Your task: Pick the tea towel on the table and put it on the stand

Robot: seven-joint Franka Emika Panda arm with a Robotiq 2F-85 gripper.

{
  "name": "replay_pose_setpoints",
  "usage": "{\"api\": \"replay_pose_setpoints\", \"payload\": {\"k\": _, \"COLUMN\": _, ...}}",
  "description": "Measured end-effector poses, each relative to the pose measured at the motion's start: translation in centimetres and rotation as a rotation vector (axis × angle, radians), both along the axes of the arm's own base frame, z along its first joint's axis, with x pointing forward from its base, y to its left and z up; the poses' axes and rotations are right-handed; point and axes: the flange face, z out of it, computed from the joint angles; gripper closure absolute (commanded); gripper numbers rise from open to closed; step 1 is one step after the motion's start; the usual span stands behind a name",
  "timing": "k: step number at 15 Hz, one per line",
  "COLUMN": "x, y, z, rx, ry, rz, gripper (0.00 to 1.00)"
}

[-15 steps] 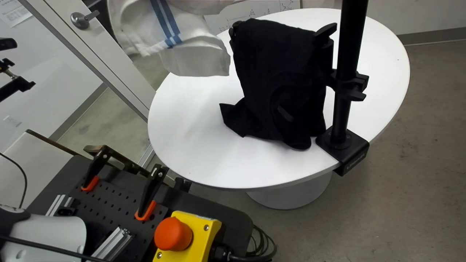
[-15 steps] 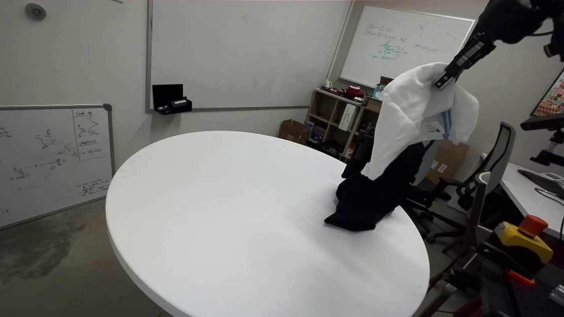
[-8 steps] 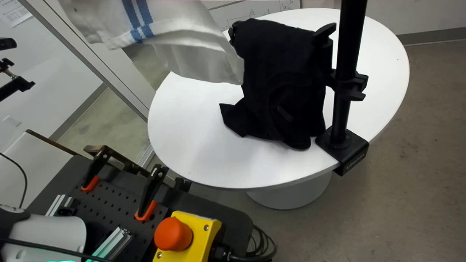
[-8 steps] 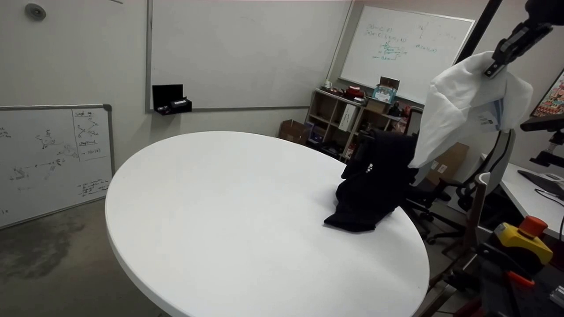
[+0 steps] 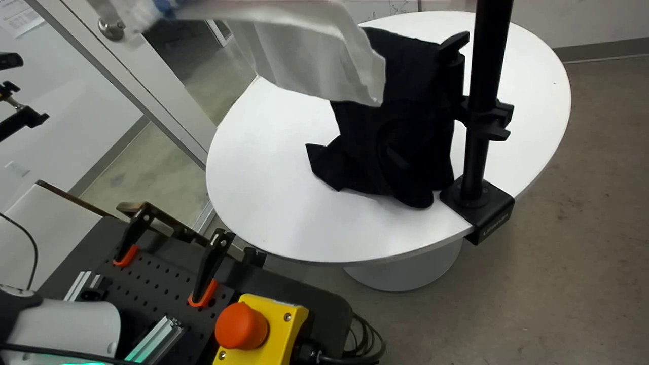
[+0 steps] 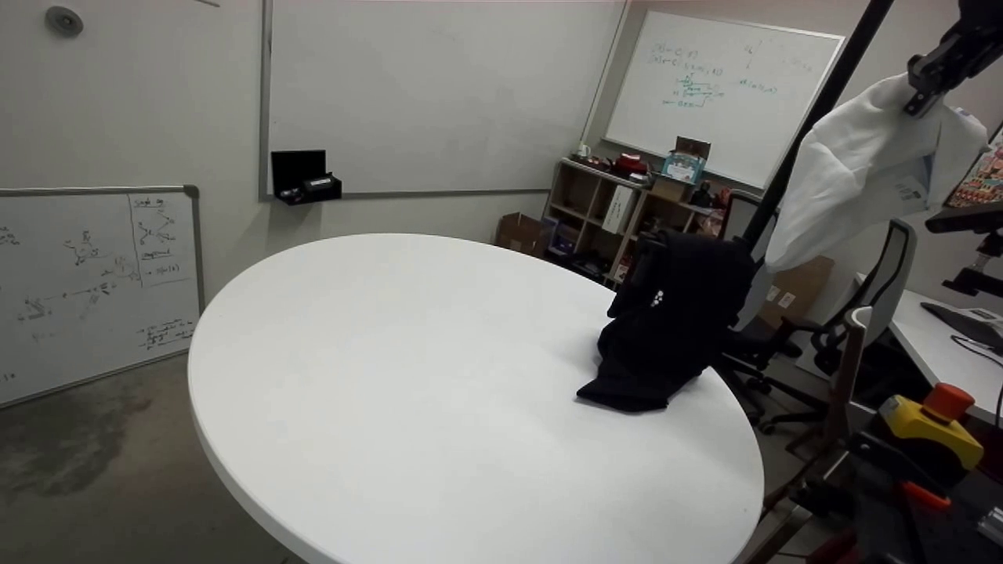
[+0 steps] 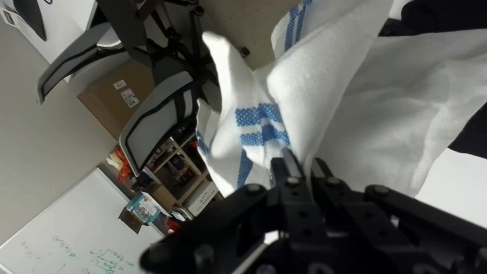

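The white tea towel with blue stripes hangs in the air in both exterior views (image 5: 314, 61) (image 6: 850, 168). It fills the middle of the wrist view (image 7: 315, 87). My gripper (image 7: 305, 163) is shut on a fold of it; the gripper also shows in an exterior view (image 6: 917, 106), while it is out of frame in the other. A black pole stand (image 5: 484, 76) is clamped to the edge of the white round table (image 5: 263, 177). Black cloth (image 5: 395, 137) drapes beside the pole down onto the table. The towel's lower edge overlaps the cloth's top in that view; contact cannot be told.
A yellow box with a red button (image 5: 241, 327) and upright clamps (image 5: 208, 274) stand on a black bench beside the table. Office chairs (image 6: 885, 274), a shelf (image 6: 603, 211) and a cardboard box (image 6: 799, 290) are behind. A glass door (image 5: 147, 76) stands near the table.
The gripper has moved with the towel, up and to the right in an exterior view, uncovering the black cloth there. In the other, the towel's hanging edge has swung right, across the cloth's top.
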Motion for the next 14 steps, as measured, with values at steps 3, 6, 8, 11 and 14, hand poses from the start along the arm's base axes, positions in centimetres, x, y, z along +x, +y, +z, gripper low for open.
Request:
{"api": "replay_pose_setpoints", "payload": {"k": 3, "x": 1.2, "y": -0.3, "z": 0.9, "rx": -0.031, "ry": -0.023, "rz": -0.038, "gripper": 0.99}}
{"api": "replay_pose_setpoints", "payload": {"k": 6, "x": 2.8, "y": -0.6, "z": 1.6, "rx": -0.051, "ry": -0.039, "rz": -0.065, "gripper": 0.99}}
{"api": "replay_pose_setpoints", "payload": {"k": 8, "x": 4.0, "y": -0.8, "z": 1.3, "rx": -0.055, "ry": -0.021, "rz": -0.068, "gripper": 0.99}}
{"api": "replay_pose_setpoints", "payload": {"k": 11, "x": 5.8, "y": -0.8, "z": -0.6, "rx": -0.046, "ry": 0.035, "rz": -0.066, "gripper": 0.99}}
{"api": "replay_pose_setpoints", "payload": {"k": 14, "x": 7.5, "y": -1.0, "z": -3.1, "rx": -0.025, "ry": 0.104, "rz": -0.068, "gripper": 0.99}}
